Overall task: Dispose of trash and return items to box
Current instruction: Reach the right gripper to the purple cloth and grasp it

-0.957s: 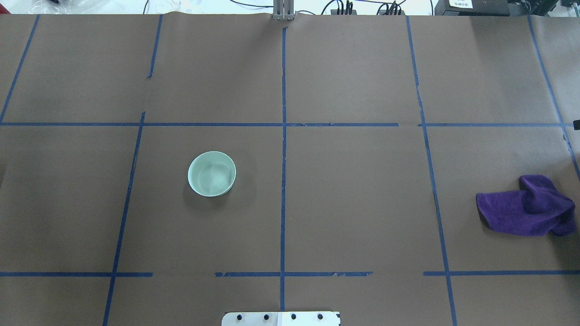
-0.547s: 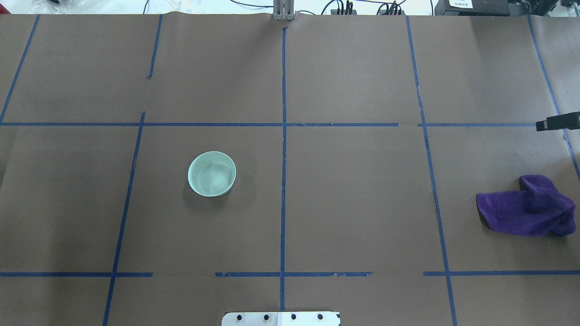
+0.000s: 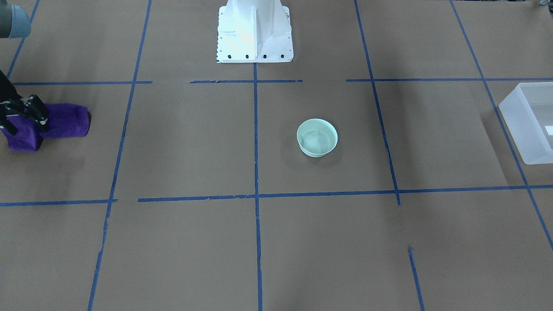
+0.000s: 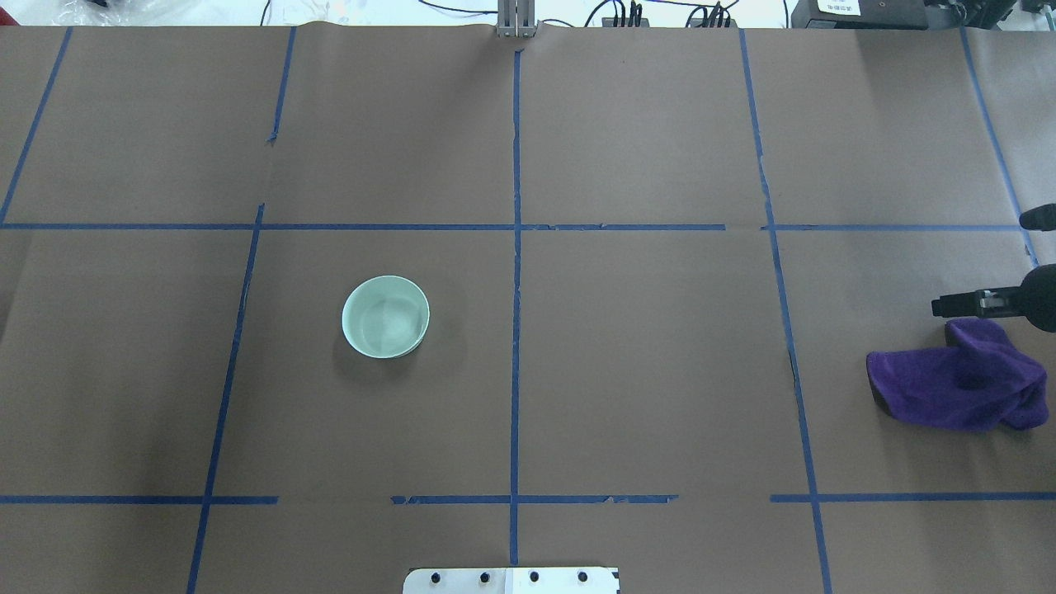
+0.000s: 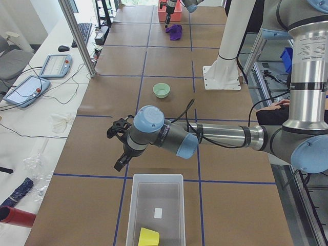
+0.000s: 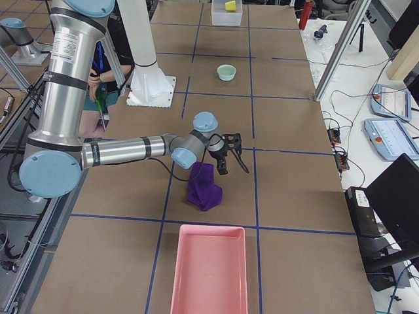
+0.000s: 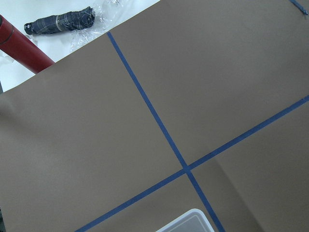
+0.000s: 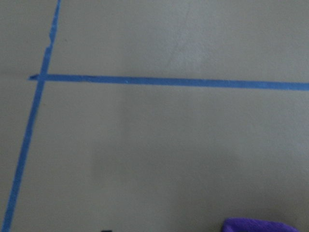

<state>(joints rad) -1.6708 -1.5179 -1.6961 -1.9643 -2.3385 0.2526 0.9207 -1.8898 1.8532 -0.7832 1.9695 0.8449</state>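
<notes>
The pale mint-green bowl [image 4: 385, 317] stands upright and alone left of the table's middle; it also shows in the front-facing view [image 3: 317, 137]. The frosted white box [image 3: 529, 123] sits at the table's left end and holds a yellow item [image 5: 148, 237]. My left gripper [image 5: 115, 149] hovers just beyond the box's far end; it is open. My right gripper [image 3: 26, 122] is open and empty, right over a crumpled purple cloth [image 4: 961, 379] at the table's right end.
A pink tray [image 6: 208, 268] lies at the table's right end beyond the cloth. The white robot base [image 3: 254, 32] stands at the middle of the near edge. A red cylinder [image 7: 21, 48] and a folded umbrella [image 7: 60, 20] lie off the paper near the box.
My right gripper has come into the overhead view from the right edge and moved down to the purple cloth. The bowl has not moved.
</notes>
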